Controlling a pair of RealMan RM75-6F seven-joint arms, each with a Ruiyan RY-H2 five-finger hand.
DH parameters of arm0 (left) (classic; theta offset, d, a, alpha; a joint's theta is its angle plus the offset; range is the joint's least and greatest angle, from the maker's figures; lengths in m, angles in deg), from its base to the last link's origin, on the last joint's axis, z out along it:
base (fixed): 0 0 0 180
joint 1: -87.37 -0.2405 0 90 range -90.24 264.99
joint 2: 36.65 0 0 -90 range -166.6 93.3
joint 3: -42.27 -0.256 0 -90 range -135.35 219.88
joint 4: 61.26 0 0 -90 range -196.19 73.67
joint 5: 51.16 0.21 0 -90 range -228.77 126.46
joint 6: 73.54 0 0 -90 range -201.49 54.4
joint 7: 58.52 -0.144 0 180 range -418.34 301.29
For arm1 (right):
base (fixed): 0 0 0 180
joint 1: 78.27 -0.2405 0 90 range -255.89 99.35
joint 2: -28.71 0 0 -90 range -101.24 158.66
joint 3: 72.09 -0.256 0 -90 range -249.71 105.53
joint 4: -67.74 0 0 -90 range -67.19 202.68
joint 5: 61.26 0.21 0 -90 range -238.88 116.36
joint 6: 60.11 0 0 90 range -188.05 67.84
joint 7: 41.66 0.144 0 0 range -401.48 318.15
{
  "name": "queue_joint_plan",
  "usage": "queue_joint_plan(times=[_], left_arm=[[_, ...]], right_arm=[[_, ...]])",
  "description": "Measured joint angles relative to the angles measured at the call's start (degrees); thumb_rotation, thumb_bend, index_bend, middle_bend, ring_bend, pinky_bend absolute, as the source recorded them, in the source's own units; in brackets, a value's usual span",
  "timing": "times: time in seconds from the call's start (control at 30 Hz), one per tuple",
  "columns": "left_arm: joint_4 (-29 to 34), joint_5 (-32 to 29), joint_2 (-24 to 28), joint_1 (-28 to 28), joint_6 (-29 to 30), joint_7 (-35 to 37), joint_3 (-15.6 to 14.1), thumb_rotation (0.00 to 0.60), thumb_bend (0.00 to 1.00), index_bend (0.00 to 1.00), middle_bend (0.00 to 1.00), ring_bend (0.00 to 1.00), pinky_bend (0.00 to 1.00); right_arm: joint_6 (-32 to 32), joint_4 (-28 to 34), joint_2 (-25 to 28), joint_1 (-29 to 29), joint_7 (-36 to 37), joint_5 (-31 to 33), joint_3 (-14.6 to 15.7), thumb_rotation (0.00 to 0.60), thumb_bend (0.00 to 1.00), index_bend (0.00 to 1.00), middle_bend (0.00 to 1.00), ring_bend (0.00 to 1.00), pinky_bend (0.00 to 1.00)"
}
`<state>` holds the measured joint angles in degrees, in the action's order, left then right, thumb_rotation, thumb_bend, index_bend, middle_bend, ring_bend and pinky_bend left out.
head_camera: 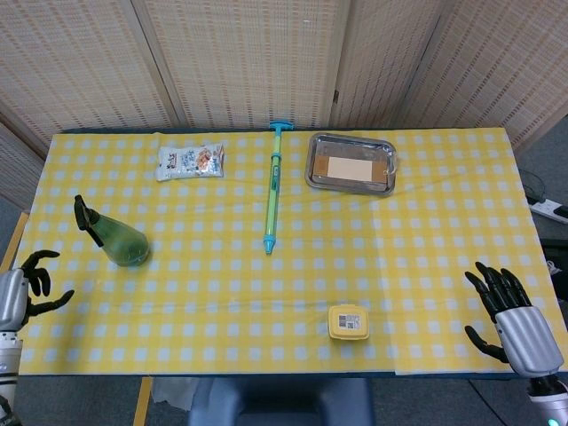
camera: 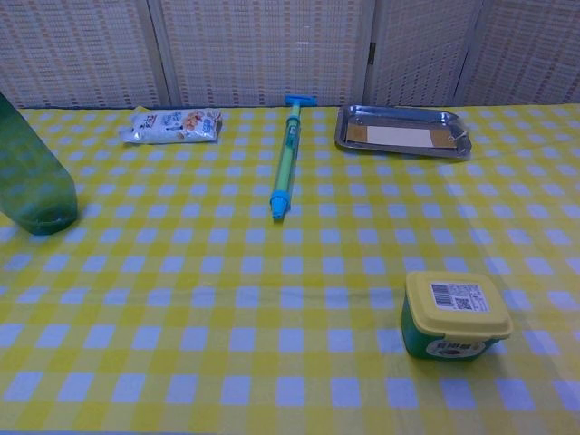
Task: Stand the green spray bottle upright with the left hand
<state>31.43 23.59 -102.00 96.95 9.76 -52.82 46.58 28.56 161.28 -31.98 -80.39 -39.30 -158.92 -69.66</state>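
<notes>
The green spray bottle stands upright near the table's left edge, its black nozzle on top; the chest view shows only its lower body at the left border. My left hand hangs off the table's left edge, below and left of the bottle, with fingers spread and nothing in it. At the table's near right corner my right hand is open and holds nothing. Neither hand shows in the chest view.
A long green and blue syringe-like pump lies mid-table. A snack packet lies at the back left, a metal tray with a card at the back right. A yellow-lidded tub sits near the front edge.
</notes>
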Motion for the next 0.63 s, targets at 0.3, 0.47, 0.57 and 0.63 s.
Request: queue_joint_plan(times=[0.3, 0.47, 0.57, 0.63], left_arm=[[7.0, 17.0, 3.3, -7.1, 6.7, -4.9, -10.6, 0.600, 0.19, 0.04, 0.00, 0.00, 0.00], [7.3, 19.7, 1.9, -8.1, 7.9, -11.7, -11.1, 0.600, 0.18, 0.00, 0.00, 0.00, 0.00], [6.2, 19.8, 0.4, -8.8, 9.5, -14.1, -10.0, 0.600, 0.18, 0.00, 0.00, 0.00, 0.00], [5.2, 19.8, -0.2, -9.3, 10.6, -14.6, -9.2, 0.600, 0.17, 0.00, 0.00, 0.00, 0.00]], right_arm=[[0.2, 0.1, -1.0, 0.1, -2.6, -0.5, 0.0, 0.600, 0.33, 0.00, 0.00, 0.00, 0.00], [0.6, 0.2, -1.5, 0.4, -4.1, -1.3, 0.2, 0.600, 0.33, 0.00, 0.00, 0.00, 0.00], [0.7, 0.2, -1.9, 0.5, -4.8, -1.9, 0.5, 0.600, 0.33, 0.00, 0.00, 0.00, 0.00], [0.4, 0.2, -2.0, 0.4, -4.9, -1.8, 0.5, 0.600, 0.33, 0.00, 0.00, 0.00, 0.00]])
